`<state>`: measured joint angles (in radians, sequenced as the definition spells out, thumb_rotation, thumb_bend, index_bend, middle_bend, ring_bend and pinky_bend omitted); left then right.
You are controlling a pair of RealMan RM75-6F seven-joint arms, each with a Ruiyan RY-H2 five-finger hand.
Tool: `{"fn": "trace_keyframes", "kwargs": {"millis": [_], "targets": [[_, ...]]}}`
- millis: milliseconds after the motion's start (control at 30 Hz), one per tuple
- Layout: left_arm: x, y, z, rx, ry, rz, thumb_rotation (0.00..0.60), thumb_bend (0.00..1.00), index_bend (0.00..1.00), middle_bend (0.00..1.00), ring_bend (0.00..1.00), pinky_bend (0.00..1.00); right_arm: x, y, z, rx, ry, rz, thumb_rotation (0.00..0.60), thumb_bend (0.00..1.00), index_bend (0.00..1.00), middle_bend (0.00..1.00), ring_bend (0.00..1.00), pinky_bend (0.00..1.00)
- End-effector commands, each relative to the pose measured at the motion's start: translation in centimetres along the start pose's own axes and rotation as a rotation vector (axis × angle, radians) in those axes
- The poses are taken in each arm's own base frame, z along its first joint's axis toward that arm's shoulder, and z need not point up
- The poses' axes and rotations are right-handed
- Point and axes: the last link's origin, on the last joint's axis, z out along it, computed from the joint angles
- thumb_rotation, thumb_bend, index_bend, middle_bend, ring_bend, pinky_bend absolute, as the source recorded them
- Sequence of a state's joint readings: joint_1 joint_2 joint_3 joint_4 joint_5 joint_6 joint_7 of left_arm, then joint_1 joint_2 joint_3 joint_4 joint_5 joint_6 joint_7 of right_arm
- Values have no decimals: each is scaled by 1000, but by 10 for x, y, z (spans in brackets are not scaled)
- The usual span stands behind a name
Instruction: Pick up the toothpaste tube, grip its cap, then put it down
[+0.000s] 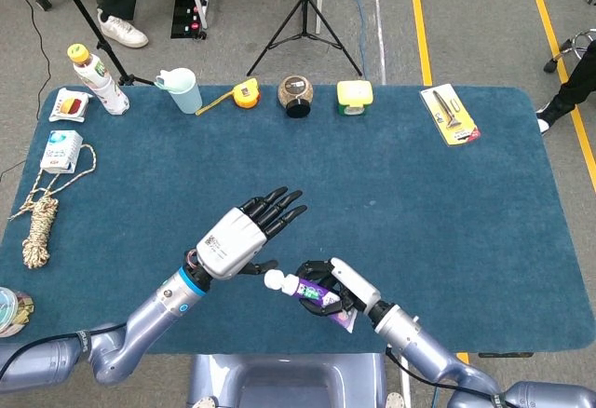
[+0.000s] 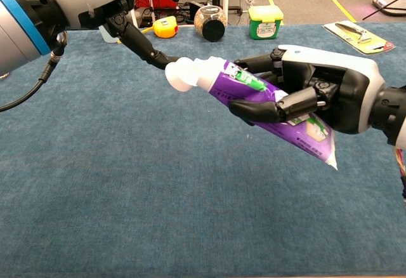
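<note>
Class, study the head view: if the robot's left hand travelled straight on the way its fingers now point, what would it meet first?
Probably nothing nearby: the left hand points up-right over bare blue table; depth is unclear.

A blue-covered table (image 1: 447, 212) carries a rope (image 1: 40, 226), bottle (image 1: 96, 79), cup (image 1: 182, 89) and jar (image 1: 297, 95).

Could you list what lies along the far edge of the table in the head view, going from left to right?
Bottle with yellow cap → light blue cup → yellow tape measure → dark round jar → yellow-green box → yellow packaged tool.
</note>
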<state>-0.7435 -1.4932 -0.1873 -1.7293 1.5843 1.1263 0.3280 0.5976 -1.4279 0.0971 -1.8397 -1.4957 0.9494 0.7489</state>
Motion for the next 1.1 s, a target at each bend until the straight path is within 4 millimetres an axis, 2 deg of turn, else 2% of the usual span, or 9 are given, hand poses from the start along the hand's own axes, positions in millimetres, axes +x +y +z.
{"fn": "trace_keyframes", "kwargs": {"millis": [33, 833, 1100], "targets": [[1, 1, 0, -4, -3, -17, 536, 153, 0, 12, 0, 272, 0, -2, 0, 6, 3, 18, 600, 542, 866, 961, 1000, 1000], [8, -20, -4, 35, -104, -133, 538, 153, 0, 12, 0, 272, 5, -7, 1, 32, -33, 95, 600, 547, 867, 961, 1000, 1000], [2, -15, -5, 23, -141, -161, 526, 153, 0, 12, 0, 272, 6, -13, 3, 48, -39, 155, 600, 547, 867, 961, 1000, 1000]]}}
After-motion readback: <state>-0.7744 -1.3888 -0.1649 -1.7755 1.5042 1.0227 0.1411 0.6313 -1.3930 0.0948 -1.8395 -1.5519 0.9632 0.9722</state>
